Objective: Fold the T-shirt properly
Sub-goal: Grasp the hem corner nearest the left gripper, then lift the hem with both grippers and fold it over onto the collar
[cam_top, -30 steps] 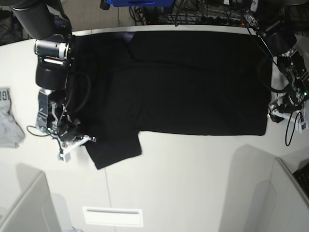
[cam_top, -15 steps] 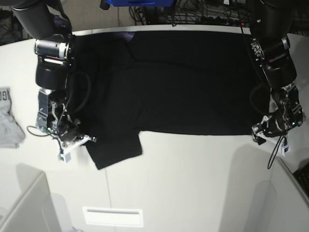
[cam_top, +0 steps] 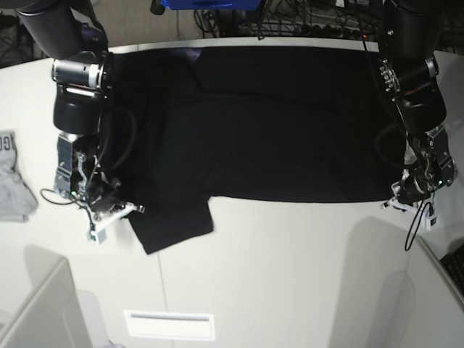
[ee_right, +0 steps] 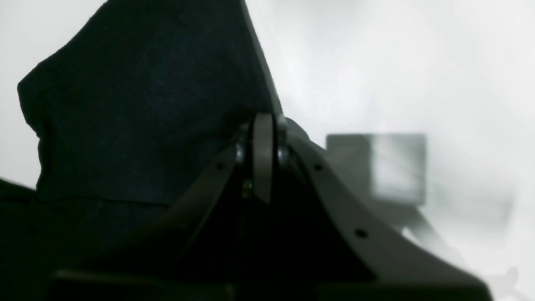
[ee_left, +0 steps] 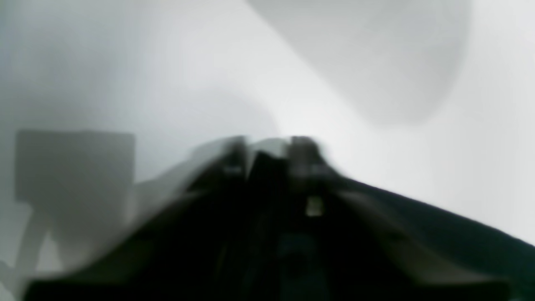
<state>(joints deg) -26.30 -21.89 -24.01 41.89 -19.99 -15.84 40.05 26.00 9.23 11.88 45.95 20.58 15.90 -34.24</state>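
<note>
The black T-shirt [cam_top: 275,123] lies spread across the white table [cam_top: 290,254], with one sleeve [cam_top: 174,225] sticking out toward the front left. My right gripper [cam_top: 119,210] sits at that sleeve's left edge. In the right wrist view its fingers [ee_right: 264,121] are pressed together on the raised sleeve cloth [ee_right: 138,104]. My left gripper [cam_top: 397,201] is at the shirt's front right corner. The left wrist view is blurred; there the left gripper [ee_left: 269,144] has its fingers close together with dark cloth [ee_left: 459,238] running up into them.
A small light-grey garment [cam_top: 11,181] lies at the table's left edge. A white slot plate [cam_top: 169,325] sits near the front edge. Cables and a blue object [cam_top: 210,3] are behind the table, and grey partitions [cam_top: 36,312] stand at the front corners.
My left arm swung in from the table's right edge to the shirt's front right corner, and its jaws closed there. The right arm and the shirt have stayed put.
</note>
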